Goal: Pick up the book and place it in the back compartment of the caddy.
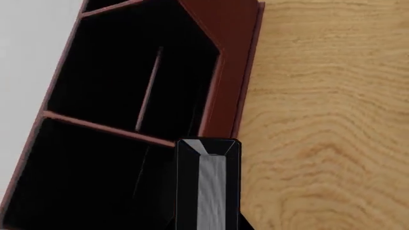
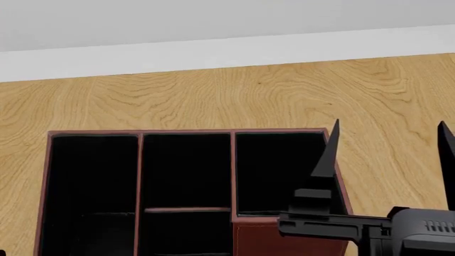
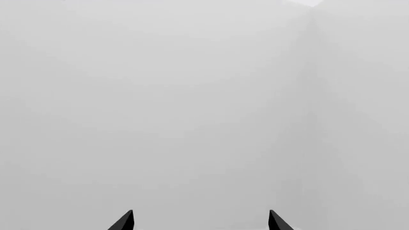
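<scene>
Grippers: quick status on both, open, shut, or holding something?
Left gripper: holding something dark over the caddy, probably a book.
Right gripper: open, holding nothing.

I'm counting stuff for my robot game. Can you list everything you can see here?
Caddy: one, red-brown with black inside, three columns, on the table near the robot.
Table: one, light wood, under the caddy.
Wall: one, pale grey, behind the table.
Book: probably one, dark with a light-grey face, close to the left wrist camera over the caddy's edge; the left gripper holds it.
Right gripper: one, black, open, empty, raised beside the caddy.
Left gripper: fingers not clearly seen.
</scene>
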You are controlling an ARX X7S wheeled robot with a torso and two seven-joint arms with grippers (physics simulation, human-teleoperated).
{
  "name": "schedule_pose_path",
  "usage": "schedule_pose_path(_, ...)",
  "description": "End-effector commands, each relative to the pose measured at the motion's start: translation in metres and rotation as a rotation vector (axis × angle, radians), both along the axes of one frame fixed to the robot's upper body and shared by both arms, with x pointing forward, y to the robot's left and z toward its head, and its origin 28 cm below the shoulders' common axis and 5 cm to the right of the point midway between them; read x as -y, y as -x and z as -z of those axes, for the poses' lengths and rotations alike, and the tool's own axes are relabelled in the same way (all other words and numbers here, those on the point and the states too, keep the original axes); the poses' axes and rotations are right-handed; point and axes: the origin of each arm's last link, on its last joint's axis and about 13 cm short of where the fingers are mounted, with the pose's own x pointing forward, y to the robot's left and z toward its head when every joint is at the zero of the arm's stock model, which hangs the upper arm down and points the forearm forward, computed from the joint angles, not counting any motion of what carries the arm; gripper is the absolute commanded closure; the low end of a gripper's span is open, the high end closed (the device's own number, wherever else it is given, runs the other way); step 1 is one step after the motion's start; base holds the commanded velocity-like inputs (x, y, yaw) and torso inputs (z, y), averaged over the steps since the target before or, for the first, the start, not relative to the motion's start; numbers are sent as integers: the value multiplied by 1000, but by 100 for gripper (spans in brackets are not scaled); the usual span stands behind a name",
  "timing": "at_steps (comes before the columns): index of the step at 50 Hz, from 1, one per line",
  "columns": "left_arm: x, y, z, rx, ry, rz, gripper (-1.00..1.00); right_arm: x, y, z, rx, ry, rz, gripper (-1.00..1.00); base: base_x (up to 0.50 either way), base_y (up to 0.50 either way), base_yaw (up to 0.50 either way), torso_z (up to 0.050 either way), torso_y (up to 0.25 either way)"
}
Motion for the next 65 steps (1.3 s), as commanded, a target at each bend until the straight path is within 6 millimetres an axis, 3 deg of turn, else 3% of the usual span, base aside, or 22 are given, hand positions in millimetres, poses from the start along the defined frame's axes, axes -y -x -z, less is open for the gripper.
schedule_pose_path(1, 5, -3, -55, 140, -1, 29, 100, 2, 1, -1, 6, -7, 1, -100, 0, 0, 0, 0, 0)
schedule_pose_path(15, 12, -20, -106, 169, -12, 65, 100, 2, 1, -2, 15, -5, -1, -100, 0, 0, 0, 0, 1)
schedule_pose_path(22, 17, -32, -120, 167, -28, 85, 100, 5, -2, 0, 16, -13, 6, -100, 0, 0, 0, 0, 1)
schedule_pose_path(36, 28, -56, -139, 155, -48, 130, 100, 9, -3, 3, 14, -20, 29, -100, 0, 0, 0, 0, 1)
schedule_pose_path(65, 60, -132, -163, 40, -92, 221, 100, 20, -9, 8, 7, -13, 88, -100, 0, 0, 0, 1, 1)
